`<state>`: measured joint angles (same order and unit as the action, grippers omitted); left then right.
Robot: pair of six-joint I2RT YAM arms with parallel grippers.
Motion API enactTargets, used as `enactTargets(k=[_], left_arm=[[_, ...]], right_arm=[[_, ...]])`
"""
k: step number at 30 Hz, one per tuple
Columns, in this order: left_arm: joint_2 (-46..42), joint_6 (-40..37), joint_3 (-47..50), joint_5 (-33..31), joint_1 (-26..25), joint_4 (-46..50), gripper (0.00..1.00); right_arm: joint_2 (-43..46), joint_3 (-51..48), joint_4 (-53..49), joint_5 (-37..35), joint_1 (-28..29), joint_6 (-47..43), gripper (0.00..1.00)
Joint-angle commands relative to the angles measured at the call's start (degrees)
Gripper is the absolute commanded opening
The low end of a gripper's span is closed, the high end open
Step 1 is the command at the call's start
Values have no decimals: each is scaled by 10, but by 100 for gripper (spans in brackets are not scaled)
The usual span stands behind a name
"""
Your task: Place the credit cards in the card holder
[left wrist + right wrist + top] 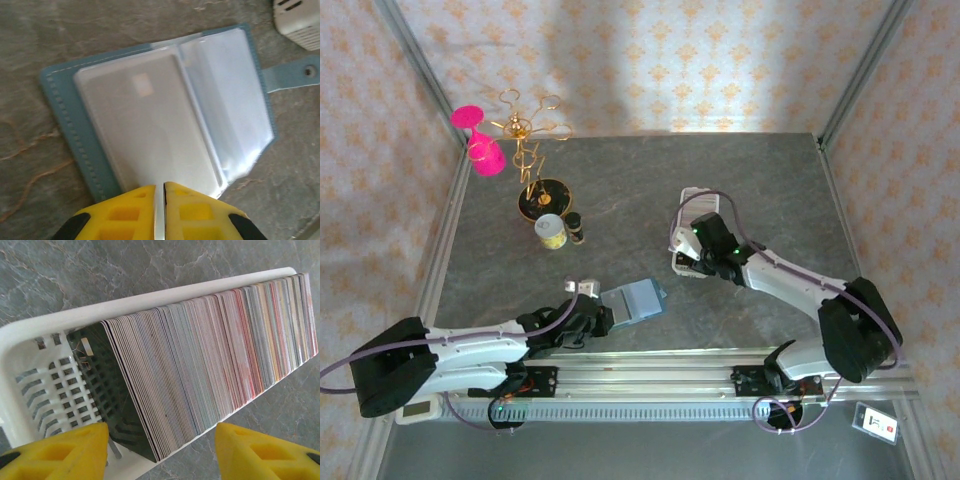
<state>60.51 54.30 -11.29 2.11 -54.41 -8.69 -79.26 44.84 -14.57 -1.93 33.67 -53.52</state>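
Note:
The teal card holder (pixel 60 115) lies open on the table, its clear sleeves up and its clasp tab (pixel 295 75) out to the right; it also shows at the table's front middle (pixel 638 300). A whitish credit card (pixel 145 125) lies over its left sleeve, its near edge pinched by my left gripper (pixel 164 200), which is shut on it. A striped row of credit cards (pixel 215 360) stands on edge in a long white tray (pixel 45 330). My right gripper (pixel 160 450) hangs open over the row's near end, one yellow finger on each side, touching nothing.
A pink glass (pixel 480 140), a gold wire stand (pixel 532 150), a small jar (pixel 551 232) and a dark bottle (pixel 576 228) stand at the back left. The tray (pixel 695 200) sits right of centre. A metal rail (pixel 670 365) runs along the near edge.

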Motion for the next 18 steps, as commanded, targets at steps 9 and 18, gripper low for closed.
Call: enactTargets(k=[9,18], left_arm=[[-5,-33,21,-3,54,12,13],[-37,-49,14,37,71,17,14]], right_arm=[[-27,27,4,-14,-5,-68,58],[-35,28,5,0,-5,-98,57]])
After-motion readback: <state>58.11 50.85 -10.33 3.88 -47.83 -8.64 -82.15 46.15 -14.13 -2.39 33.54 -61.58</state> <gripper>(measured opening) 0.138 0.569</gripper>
